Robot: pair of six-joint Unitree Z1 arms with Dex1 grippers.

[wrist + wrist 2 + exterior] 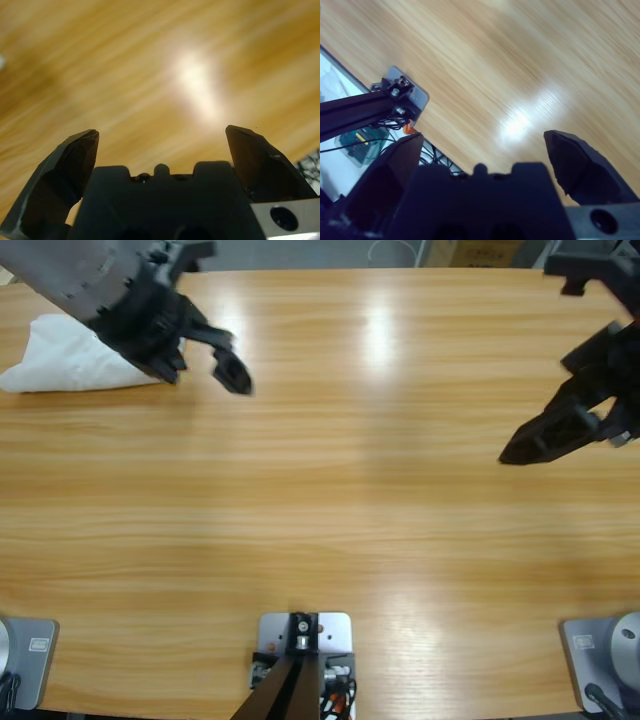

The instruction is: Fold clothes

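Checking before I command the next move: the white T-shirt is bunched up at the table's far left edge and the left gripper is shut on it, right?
Not quite. The white T-shirt does lie bunched at the table's far left edge, but the left gripper is not shut on it. The left wrist view shows its fingers spread apart with only bare wood between them.

The high view looks down at a slant on the bench (330,500); both wrist views look closely along their hands onto it, seemingly sharing only bare wood.
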